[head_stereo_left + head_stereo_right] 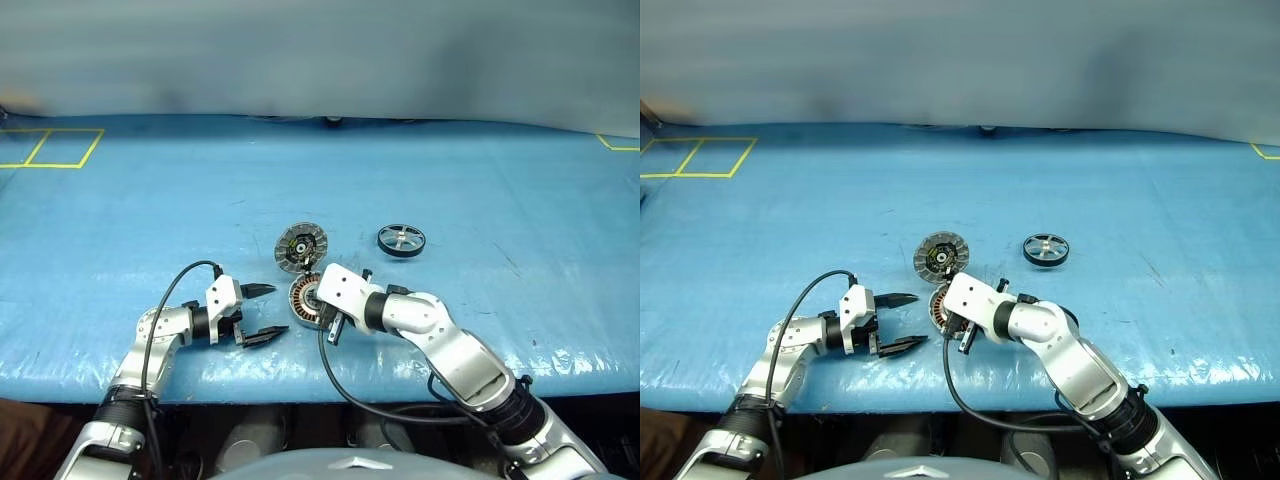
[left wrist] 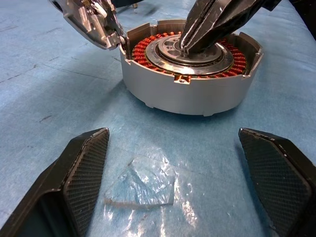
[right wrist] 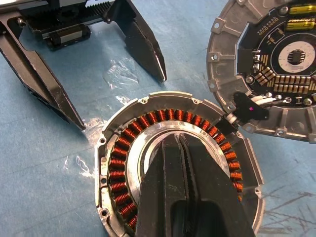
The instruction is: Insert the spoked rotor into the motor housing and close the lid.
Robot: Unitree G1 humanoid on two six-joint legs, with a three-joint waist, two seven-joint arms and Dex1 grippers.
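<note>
Quite a bit is blocked in the head views: the motor housing [image 1: 304, 301] sits just below centre, but its right half is covered by the white wrist of the right arm, so only a sliver of copper windings can be seen there. The fingertips of the right gripper [image 3: 180, 139] are hidden in those views too. They can be made out in the right wrist view, pressed together with no gap and pointed down over the silver centre of the housing. Whether the tips actually touch the metal can't be told. Nothing is pinched between them.

The lid [image 1: 302, 245] lies flipped open just above the housing, inner face up, and is cut off at the upper right of the right wrist view, where a circuit-like face with gold parts is shown. The joint between lid and housing is small and hard to read.

The spoked rotor [image 1: 401, 239] is found right of centre, flat on the surface, well apart from the housing and untouched.

The left gripper [image 1: 262, 312] is seen at lower left of centre, fingers spread wide and empty, aimed toward the housing, near it but not touching. A scrap of clear tape or film [image 2: 140, 185] is stuck to the cover between the fingers.

Everything rests on a table [image 1: 480, 180] covered in blue wrinkled sheeting. Yellow tape lines [image 1: 50, 148] are marked at the upper left and far right edge. Behind, a plain grey backdrop [image 1: 320, 50] is all that can be made out.
</note>
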